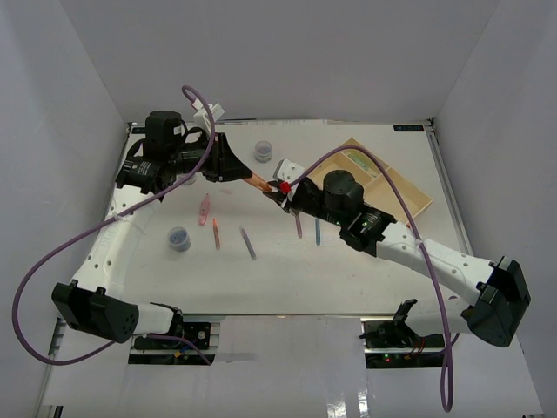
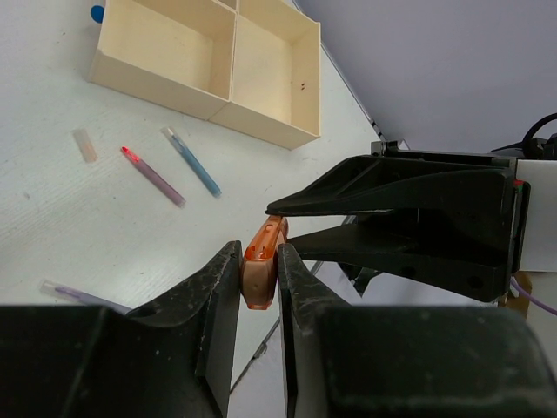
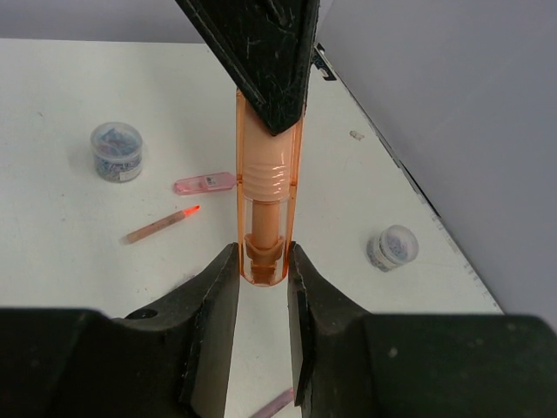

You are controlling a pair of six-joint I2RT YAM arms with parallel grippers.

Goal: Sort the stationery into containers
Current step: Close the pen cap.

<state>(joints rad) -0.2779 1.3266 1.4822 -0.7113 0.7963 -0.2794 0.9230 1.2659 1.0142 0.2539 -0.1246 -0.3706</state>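
top external view has the orange piece [image 1: 258,184] lifted off the bench [image 1: 287,279], over its middle toward the far edge, bridging the gap between the left jaws and the right jaws. left wrist view shows the left jaws pressed onto one end of it, a finger on each side, with the black fingers [image 2: 392,187] of the right jaws closing on the other end. right wrist view shows the right jaws pinching the near end of the piece while the left jaws clamp over its far end, so both hold it at once. the beige tray [image 1: 405,187] sits at the far right corner, well apart from it. a pink piece [image 1: 204,209], a purple pen [image 1: 248,242] and two grey tubs [image 1: 263,151] [image 1: 179,238] lie on the bench below.
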